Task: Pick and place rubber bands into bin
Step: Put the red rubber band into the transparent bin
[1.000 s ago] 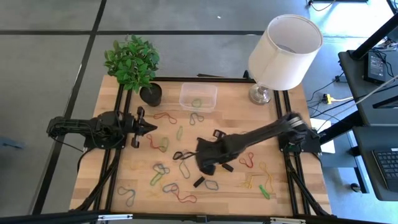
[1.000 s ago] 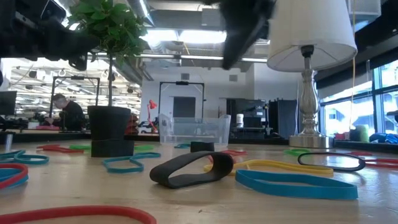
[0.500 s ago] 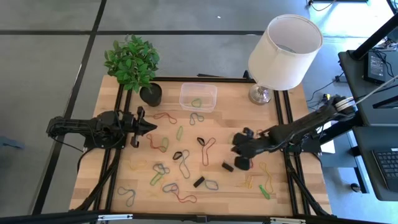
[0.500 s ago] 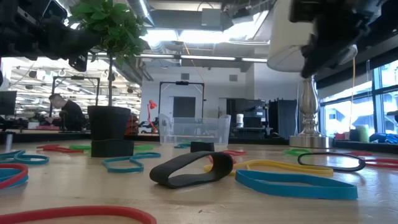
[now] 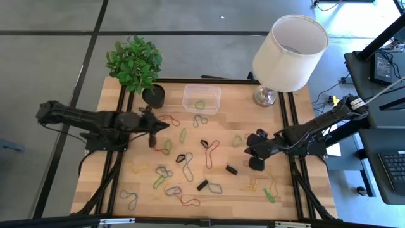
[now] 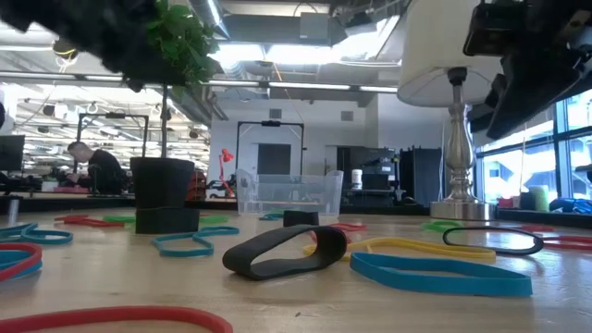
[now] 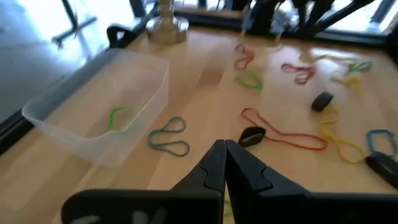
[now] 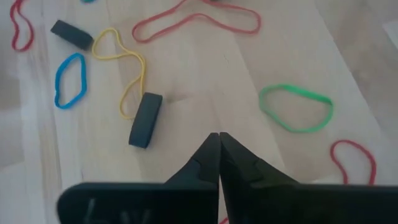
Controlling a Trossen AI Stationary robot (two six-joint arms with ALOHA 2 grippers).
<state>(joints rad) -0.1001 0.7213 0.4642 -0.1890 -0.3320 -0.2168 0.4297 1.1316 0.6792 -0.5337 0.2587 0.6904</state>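
Observation:
Many rubber bands [image 5: 187,166] in red, green, yellow, blue and black lie flat across the wooden table; a thick black one [image 6: 287,252] stands on edge close to the low camera. The clear bin [image 5: 202,98] sits at the far middle with a green band [image 7: 121,118] inside it. My left gripper [image 5: 159,125] [image 7: 224,146] is shut and empty, hovering left of and nearer than the bin. My right gripper [image 5: 248,144] [image 8: 219,138] is shut and empty, above the table's right part beside a green band [image 8: 295,109] and a black band [image 8: 146,118].
A potted plant [image 5: 154,95] stands at the far left next to the bin. A lamp [image 5: 288,50] with its metal base [image 5: 266,96] stands at the far right. Black frame rails run along the table's sides. A person [image 6: 97,166] sits far off in the room.
My right gripper has drawn back from the table's middle toward the right edge, uncovering the bands it stood over. My left arm has stretched out, carrying its gripper a little toward the right and the bin. No band has moved.

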